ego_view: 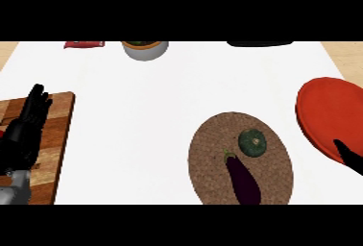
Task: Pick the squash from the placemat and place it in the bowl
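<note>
Squash [251,142], round and dark green, lies on the brown woven placemat [212,158] at about five o'clock on the white counter [163,120]; it sits in the mat's upper right part, untouched by either hand. Just below it, toward six o'clock, a dark purple eggplant [242,178] lies lengthwise on the same mat, its green stem end close beside the squash; whether the two touch cannot be told.

At three o'clock the red bowl [330,113] runs off the view's right edge; it stands near the placemat but apart from it. Over the bowl's lower rim, at about four o'clock, only a dark sliver of the right hand [350,157] shows; how far its fingers are spread cannot be told, and nothing is seen in it.

At nine o'clock the left hand [25,129] rests with straight fingers pointing up the view, holding nothing; it lies over a wooden cutting board [60,125] that reaches the left edge.

At twelve o'clock a grey pot [145,49] stands at the counter's far edge, its contents unclear; a red object [85,44] shows at eleven o'clock and a black object [260,43] at one o'clock, both cut off by the view's top.
</note>
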Robot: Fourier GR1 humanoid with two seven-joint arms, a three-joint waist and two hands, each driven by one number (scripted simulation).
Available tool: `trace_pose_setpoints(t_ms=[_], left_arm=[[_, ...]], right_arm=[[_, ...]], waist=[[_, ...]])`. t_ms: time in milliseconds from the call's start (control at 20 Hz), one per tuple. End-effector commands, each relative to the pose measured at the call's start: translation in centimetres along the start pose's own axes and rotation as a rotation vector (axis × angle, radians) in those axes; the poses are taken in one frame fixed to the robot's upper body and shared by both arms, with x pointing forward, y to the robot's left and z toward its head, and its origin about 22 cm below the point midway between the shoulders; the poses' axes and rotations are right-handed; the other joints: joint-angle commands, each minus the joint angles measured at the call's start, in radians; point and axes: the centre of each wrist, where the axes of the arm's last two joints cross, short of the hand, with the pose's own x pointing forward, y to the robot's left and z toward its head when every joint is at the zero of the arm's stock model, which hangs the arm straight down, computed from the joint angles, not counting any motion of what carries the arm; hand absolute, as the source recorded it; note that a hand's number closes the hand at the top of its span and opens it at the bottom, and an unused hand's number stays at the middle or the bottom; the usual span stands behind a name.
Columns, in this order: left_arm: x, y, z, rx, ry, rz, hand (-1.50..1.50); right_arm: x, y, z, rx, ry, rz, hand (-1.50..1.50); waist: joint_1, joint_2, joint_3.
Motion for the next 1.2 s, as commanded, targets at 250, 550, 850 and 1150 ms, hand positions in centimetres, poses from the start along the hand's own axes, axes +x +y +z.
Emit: trace_pose_setpoints(t_ms=[250, 550, 850, 1150], left_arm=[[1.2, 0.2, -0.5, -0.007, 0.014, -0.034, 0.0], [1.8, 0.3, -1.2, -0.038, 0.012, -0.023, 0.0], [2.3, -2.7, -0.8, -0.07, 0.011, -0.007, 0.0], [2.8, -2.4, -1.6, -0.093, -0.021, -0.027, 0.0]], right_arm=[[1.8, 3.5, 11.1, -0.108, 0.072, 0.102, -1.5], [6.2, 1.6, 13.6, -0.165, 0.148, 0.139, -1.5], [12.9, -1.9, 12.3, -0.142, 0.188, 0.262, -1.5], [14.9, 0.1, 9.9, 0.114, 0.308, 0.457, -1.5]], waist=[[0.021, 0.003, 0.002], [0.04, 0.01, 0.002], [0.073, 0.012, 0.007], [0.113, 0.021, 0.007]])
